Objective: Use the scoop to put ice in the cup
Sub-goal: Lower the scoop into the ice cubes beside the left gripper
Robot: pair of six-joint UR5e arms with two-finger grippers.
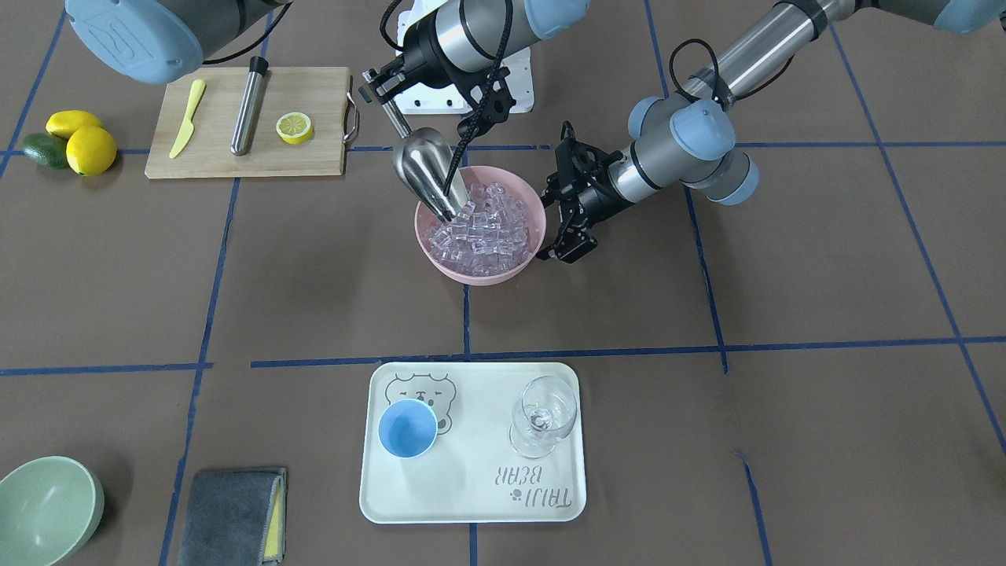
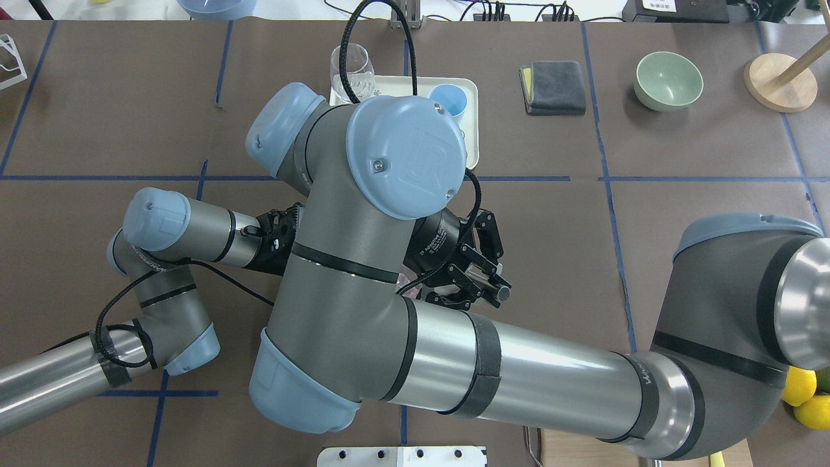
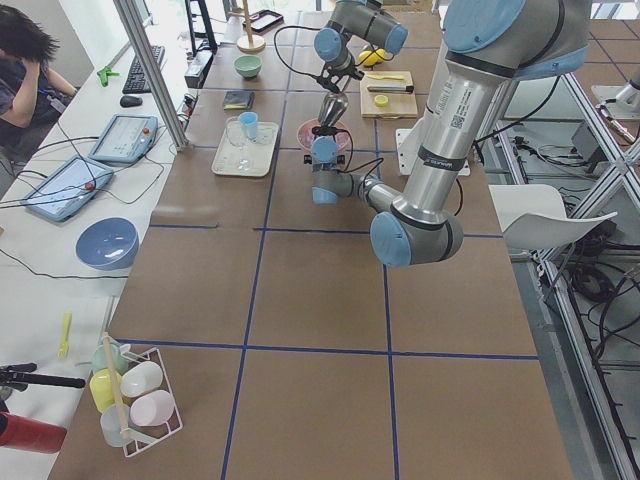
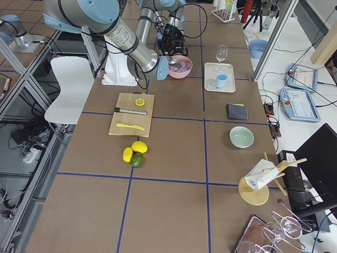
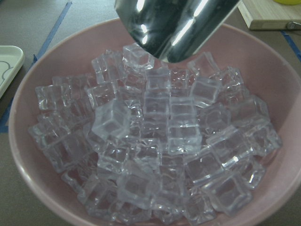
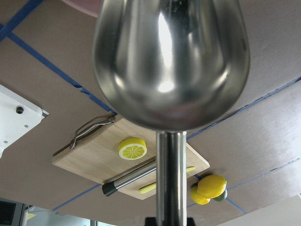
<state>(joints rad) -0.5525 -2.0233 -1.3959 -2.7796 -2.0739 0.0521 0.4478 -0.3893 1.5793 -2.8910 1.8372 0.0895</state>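
Scoop (image 5: 174, 23) tip on ice (image 5: 155, 141), R tool (image 1: 381, 88) gripping handle; tray (image 1: 393, 503) reads "BEAR".

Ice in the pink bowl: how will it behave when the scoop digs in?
The ice is loose, glossy cubes piled at odd angles, so it will likely slide and tumble aside. The scoop is smooth steel, so cubes may skid off its lip. The cubes look hard-edged, so they are probably rigid rather than crushable.

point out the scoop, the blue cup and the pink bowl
scoop (image 1: 423, 174), exterior front-facing view, outside of its steel trough
cup (image 1: 408, 428), exterior front-facing view, its blue inside
pink bowl (image 1: 475, 274), exterior front-facing view, near outer wall
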